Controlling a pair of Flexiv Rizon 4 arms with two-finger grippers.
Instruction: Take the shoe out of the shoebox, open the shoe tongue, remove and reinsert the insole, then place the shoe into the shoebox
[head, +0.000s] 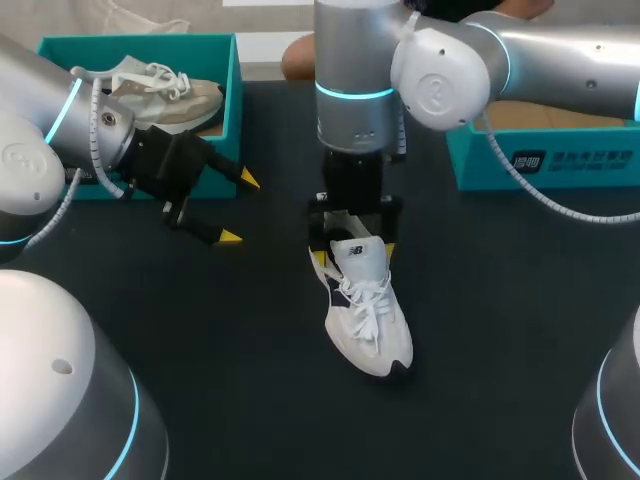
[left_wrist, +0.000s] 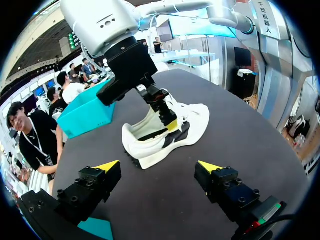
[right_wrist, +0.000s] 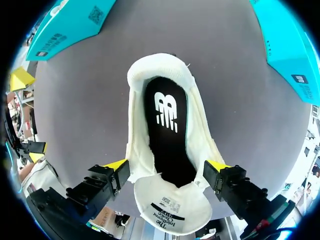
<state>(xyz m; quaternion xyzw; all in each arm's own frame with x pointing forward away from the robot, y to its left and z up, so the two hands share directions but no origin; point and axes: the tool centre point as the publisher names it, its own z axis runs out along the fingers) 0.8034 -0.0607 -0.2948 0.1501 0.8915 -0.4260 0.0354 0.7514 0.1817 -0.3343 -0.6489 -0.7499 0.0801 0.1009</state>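
— Dark table (head: 200, 340) on my screen. Where's the shoe?
— White shoe (head: 368, 315), navy trim, white laces, sitting on its sole near the middle, toe toward 5 o'clock. My right gripper (right_wrist: 170, 167) straddles its opening from 12 o'clock. Whether it presses on the sides, I cannot tell.
— Inside?
— Only my right wrist view shows that: tongue (right_wrist: 170, 212) folded back, black insole (right_wrist: 167, 125) with a white logo lying inside. From the head view the arm hides it.
— Left side?
— Left gripper (head: 240, 210) spread wide, at 9 o'clock of the shoe, well apart.
— Boxes?
— Teal shoebox (head: 230, 90) at 10 o'clock holds a beige shoe (head: 165, 90). Another teal box (head: 540, 165) sits at 2 o'clock, and I can't make out what is in it.
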